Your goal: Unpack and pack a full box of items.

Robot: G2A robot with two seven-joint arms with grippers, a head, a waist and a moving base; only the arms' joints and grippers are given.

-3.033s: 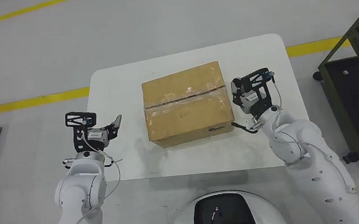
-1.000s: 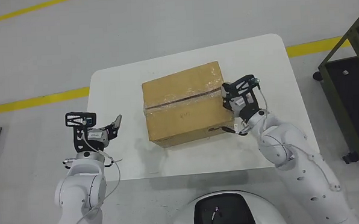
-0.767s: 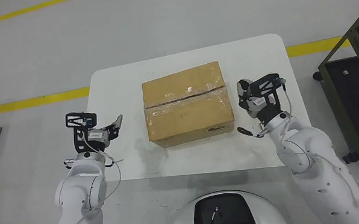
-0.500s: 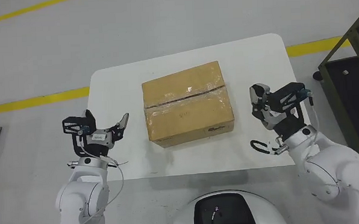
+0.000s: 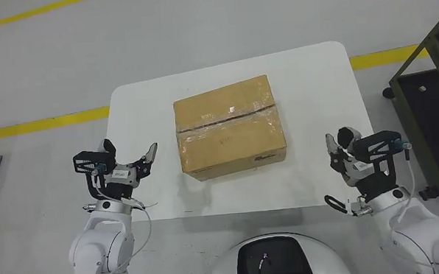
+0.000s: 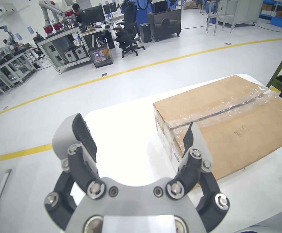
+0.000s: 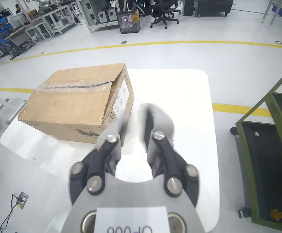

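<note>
R gripper (image 7: 135, 119) backed off box (image 5: 230, 125) | L gripper (image 6: 134, 121) jaws wide

My left arm (image 5: 99, 249), right arm (image 5: 423, 239): glossy white rounded shells. Left gripper (image 6: 134, 123): silver plate, black links, bright screws, ribbed black pads (image 6: 84, 136). Right gripper (image 7: 135, 120) same, plus white printed label (image 7: 131, 219). I see thin cable (image 5: 145, 216) at left wrist.

Robotics lab in factory-style hall. Far beyond jaws of left gripper (image 6: 134, 123): pale glossy floor (image 6: 198, 66) with curved yellow line (image 6: 154, 63), metal-frame workbenches (image 6: 60, 49) holding electronics, monitors (image 6: 92, 14), black office chairs (image 6: 128, 39), small robot arm (image 6: 47, 28) with red joints. Off to robot's right of right gripper's (image 7: 135, 119) jaws: green wheeled cart (image 7: 262, 158).
</note>
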